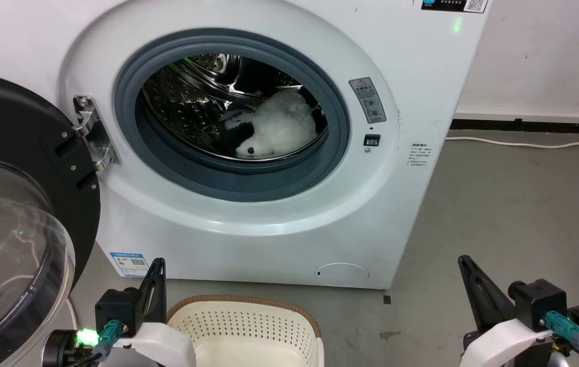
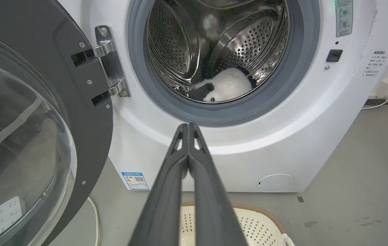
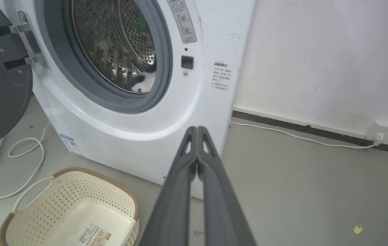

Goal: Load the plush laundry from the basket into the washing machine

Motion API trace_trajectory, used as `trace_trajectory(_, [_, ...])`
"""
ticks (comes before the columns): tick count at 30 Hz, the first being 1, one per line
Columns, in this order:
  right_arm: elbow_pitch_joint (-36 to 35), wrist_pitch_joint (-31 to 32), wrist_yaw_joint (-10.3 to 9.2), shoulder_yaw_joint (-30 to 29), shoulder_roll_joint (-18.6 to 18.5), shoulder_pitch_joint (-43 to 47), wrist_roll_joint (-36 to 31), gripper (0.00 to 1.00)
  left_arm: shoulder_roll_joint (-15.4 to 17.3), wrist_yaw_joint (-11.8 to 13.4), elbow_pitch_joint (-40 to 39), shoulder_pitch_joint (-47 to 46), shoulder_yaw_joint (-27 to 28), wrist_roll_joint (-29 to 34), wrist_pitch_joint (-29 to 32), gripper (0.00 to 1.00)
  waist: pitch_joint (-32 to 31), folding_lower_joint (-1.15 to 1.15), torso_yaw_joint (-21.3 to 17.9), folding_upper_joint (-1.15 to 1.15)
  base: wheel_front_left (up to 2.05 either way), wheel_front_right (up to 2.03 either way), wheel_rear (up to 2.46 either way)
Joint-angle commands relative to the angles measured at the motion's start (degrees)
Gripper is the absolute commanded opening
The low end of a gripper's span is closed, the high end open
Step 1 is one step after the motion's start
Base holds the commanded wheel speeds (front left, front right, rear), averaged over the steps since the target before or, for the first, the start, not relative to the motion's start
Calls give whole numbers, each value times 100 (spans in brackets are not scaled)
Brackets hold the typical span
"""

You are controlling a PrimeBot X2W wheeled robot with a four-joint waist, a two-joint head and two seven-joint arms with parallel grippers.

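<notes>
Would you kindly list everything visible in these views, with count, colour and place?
washing machine: one, white, on the grey floor by the wall.
door: one, black frame, clear dome, swung open leftward.
plush laundry: one, white and black, inside the steel drum.
basket: one, cream, brown rim, on the floor before the machine.
cables: two, white, on the floor, either side of the machine.
wall socket: one, white, low on the wall.
left gripper: one, dark, shut, beside the basket.
right gripper: one, dark, shut, over bare floor.
</notes>
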Motion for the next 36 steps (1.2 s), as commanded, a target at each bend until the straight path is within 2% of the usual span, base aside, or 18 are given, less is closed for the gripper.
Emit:
trace_trajectory(1, [-27,3,-5,-14,3,-67,-44,0,-1,10,-27,-89,16,9,2,0,0,0,0,0,0,0,0])
trace_trajectory(36, [-27,3,-5,-14,3,-67,-44,0,-1,10,-27,-89,16,9,2,0,0,0,0,0,0,0,0])
